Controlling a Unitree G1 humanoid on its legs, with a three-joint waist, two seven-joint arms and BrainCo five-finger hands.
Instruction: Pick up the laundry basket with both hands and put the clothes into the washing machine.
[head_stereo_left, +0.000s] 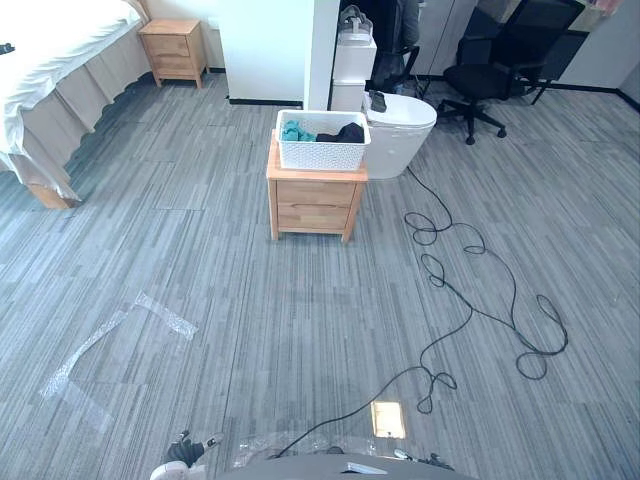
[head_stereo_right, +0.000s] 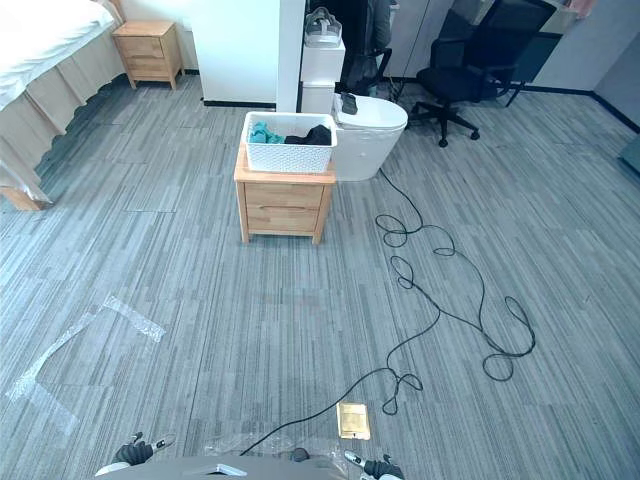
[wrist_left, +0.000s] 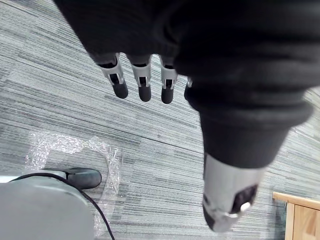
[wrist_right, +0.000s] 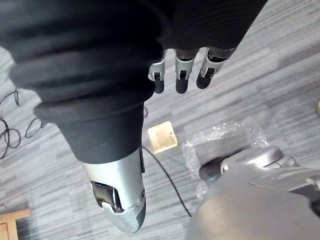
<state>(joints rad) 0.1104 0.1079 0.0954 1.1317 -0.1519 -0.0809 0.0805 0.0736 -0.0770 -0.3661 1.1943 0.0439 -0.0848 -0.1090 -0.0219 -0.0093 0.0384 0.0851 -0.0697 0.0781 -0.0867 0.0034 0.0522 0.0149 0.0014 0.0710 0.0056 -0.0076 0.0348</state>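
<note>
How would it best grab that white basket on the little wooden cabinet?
Probably the rim at its two short ends, left hand and right hand coming in from either side. The laundry basket sits on the cabinet, long side toward the robot; the white toilet crowds its right end.

A: What stands on the grey floor (head_stereo_left: 250, 330)?
B: A small wooden cabinet (head_stereo_left: 314, 203), and on its top sits the white laundry basket (head_stereo_left: 322, 153).
A: And what lies flat on the floor?
B: Strips of clear tape (head_stereo_left: 165, 316) and a brass plate (head_stereo_left: 388, 419).
</note>
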